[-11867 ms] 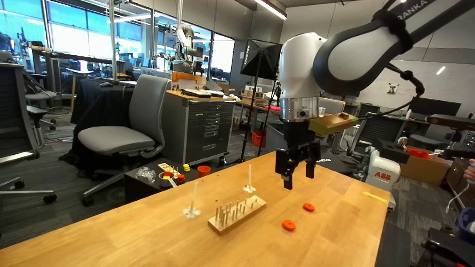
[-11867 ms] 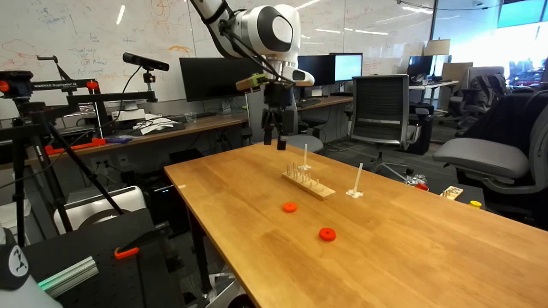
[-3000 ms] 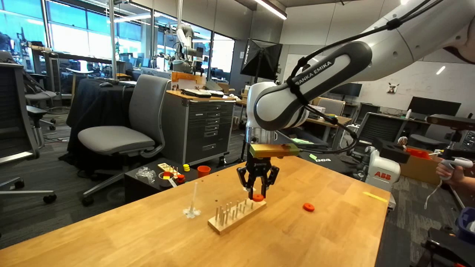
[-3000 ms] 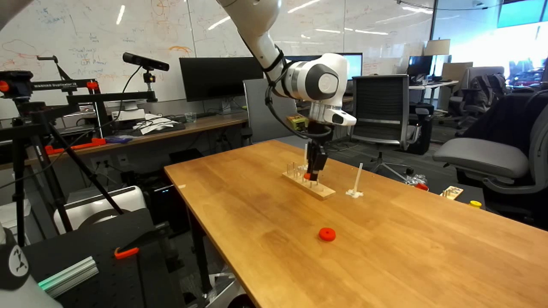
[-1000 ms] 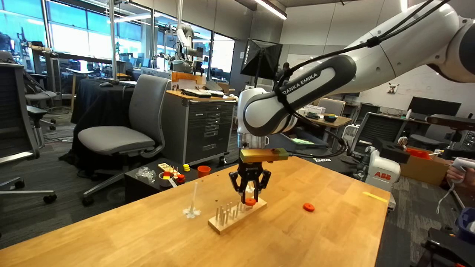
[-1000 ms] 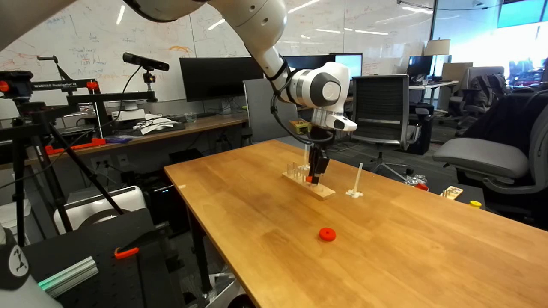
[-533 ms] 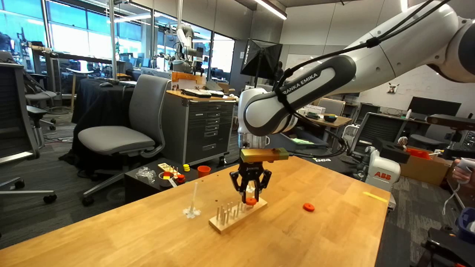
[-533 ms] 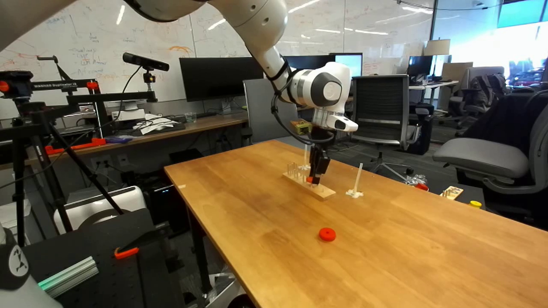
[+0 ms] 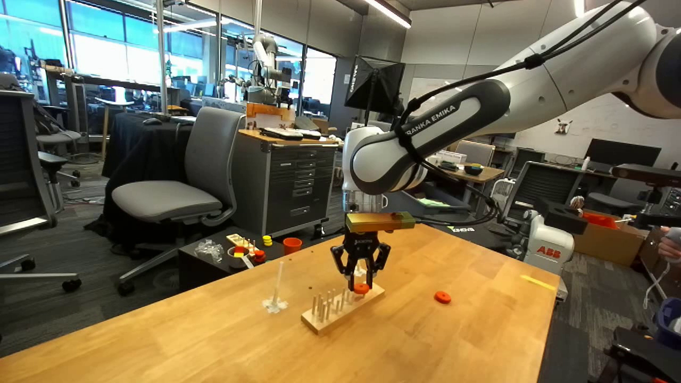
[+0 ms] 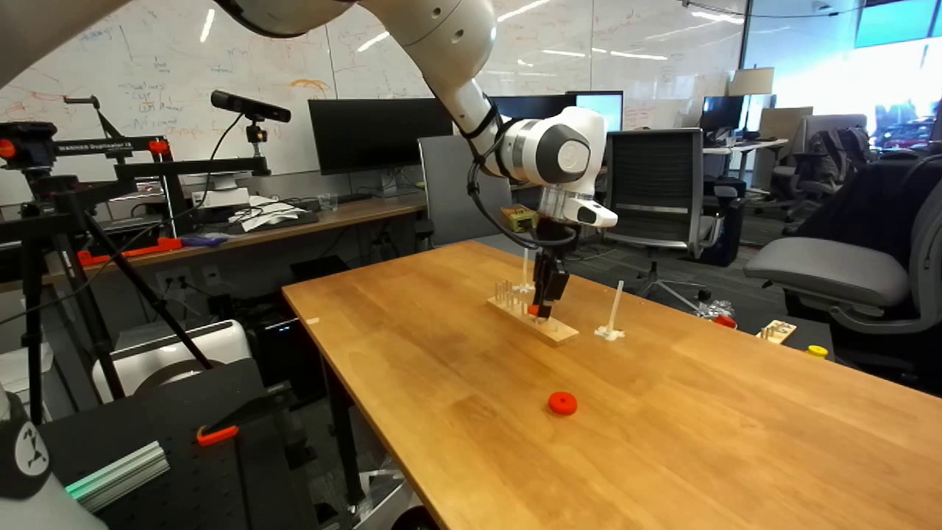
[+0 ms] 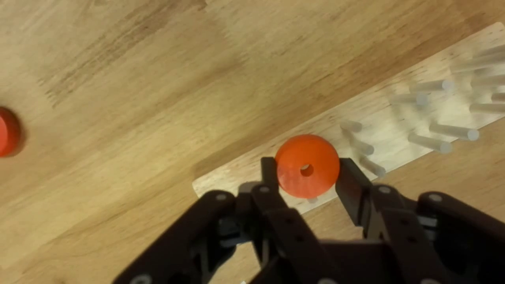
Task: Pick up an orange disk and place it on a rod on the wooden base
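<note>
Gripper (image 11: 308, 169) clenched on the orange disk (image 11: 307, 154), parted just by the disk's width; we see the fingers (image 11: 353, 187) touching its rim on opposite sides. Left to right in the wrist view: first the loose disk (image 11: 8, 132), cut off at the edge, lying on the tabletop (image 11: 138, 59) well apart from the gripper. Next, the end of the wooden base (image 11: 394, 136); we mark its long axis as slanting from lower left up to upper right. Then our gripped disk, over the base near that end, flat face up toward the wrist, centre hole showing; it's round, so we log one width all ways. Farthest right, the pegs (image 11: 453, 131) stand up from the base, the nearest ones close to a finger. In an exterior view, left to right, we get a pale post (image 9: 278, 282) standing on the tabletop, the base, the gripper pointing down over it with the disk roughly level, then the loose disk. Whether our gripped disk touches a peg underneath, we can't tell.
</note>
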Tool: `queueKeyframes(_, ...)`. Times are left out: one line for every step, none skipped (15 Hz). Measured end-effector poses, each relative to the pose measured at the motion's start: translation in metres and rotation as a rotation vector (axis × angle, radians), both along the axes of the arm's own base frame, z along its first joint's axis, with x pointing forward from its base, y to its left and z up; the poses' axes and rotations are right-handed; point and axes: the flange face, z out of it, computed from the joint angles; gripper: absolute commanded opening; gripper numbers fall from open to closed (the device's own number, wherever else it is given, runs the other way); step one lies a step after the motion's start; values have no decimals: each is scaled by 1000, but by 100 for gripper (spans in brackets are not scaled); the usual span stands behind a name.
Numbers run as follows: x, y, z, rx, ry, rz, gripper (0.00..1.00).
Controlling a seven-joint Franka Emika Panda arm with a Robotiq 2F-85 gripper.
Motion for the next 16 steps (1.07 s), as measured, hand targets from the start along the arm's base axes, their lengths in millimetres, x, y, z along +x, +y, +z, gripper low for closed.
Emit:
queueKeyframes(0,0,0,0,0,0,18)
queueKeyframes(0,0,0,0,0,0,18)
queueKeyframes(0,0,0,0,1,0,18)
queueKeyframes(-1,0,0,0,2,0,18)
queueKeyframes(-2,0,0,-1,4,0,18)
queueKeyframes(-3,-1,0,-1,6,0,18)
queueKeyframes(-3,-1,0,-2,8,-1,18)
queueKeyframes(-4,-1,-1,-2,10,-1,18)
queueKeyframes(-5,-2,-1,-3,12,-1,18)
queueKeyframes(-7,-2,-1,-3,15,-2,18)
queueKeyframes(-8,-3,-1,-4,18,-2,18)
queueKeyframes(-10,-4,-1,-5,22,-3,18)
queueKeyframes(-12,-5,-1,-5,26,-3,18)
queueKeyframes(-14,-6,-2,-6,31,-3,18)
queueKeyframes(-16,-7,-2,-7,35,-3,18)
queueKeyframes(-19,-8,-2,-8,39,-3,18)
